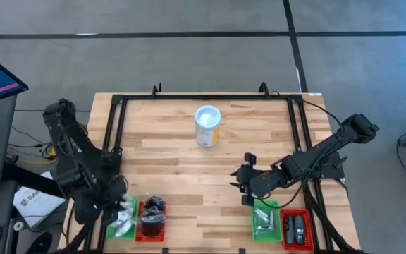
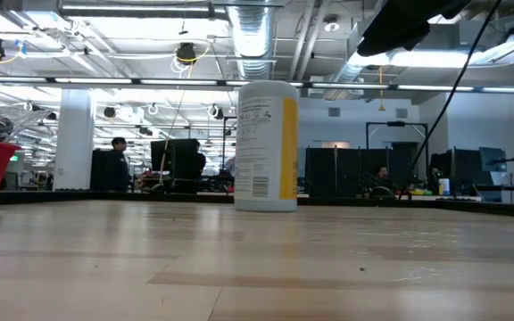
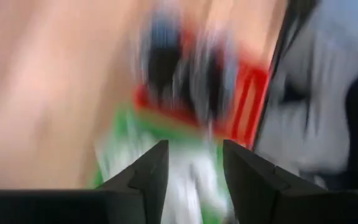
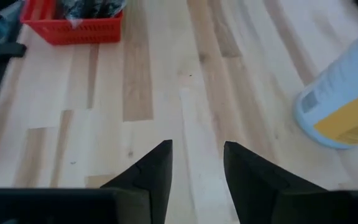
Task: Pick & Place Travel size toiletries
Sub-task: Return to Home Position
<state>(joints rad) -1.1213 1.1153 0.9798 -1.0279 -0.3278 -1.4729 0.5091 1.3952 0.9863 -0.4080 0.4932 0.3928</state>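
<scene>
worktop (image 1: pixel 175 162): light wood planks with a black frame round the edges. All task items sit in trays along the near edge.
L arm: over the worktop's left edge, reaching toward the near-left corner.
R arm: comes in from the right edge, angled toward mid worktop.
L claw (image 1: pixel 122 203): above the L green tray, at its far end. Wrist view blurred, but the fingers (image 3: pixel 148 174) are apart w/ nothing between, so open & empty.
R claw (image 1: pixel 246 180): over bare wood just beyond the R green tray, pointing across the worktop. Fingers (image 4: pixel 157 168) spread, nothing held.
white tub (image 1: pixel 207 125): upright w/ yellow label, near the far edge about centre, well apart from all the trays. Also in low view (image 2: pixel 267 145).
L green tray (image 1: pixel 113 229): near edge, left side, touching the L red tray.
L red tray (image 1: pixel 140 235): just right of the L green tray.
R green tray (image 1: pixel 255 227): near edge, right side.
R red tray (image 1: pixel 307 237): beside the R green tray, nearest the near-right corner.
white packets (image 1: pixel 124 215): piled in the L green tray.
black round packets (image 1: pixel 152 210): clear-wrapped, heaped in the L red tray.
pale small pieces (image 1: pixel 265 224): in the R green tray, too small to tell what kind.
dark grey oblong pieces (image 1: pixel 296 227): in the R red tray, side by side.
</scene>
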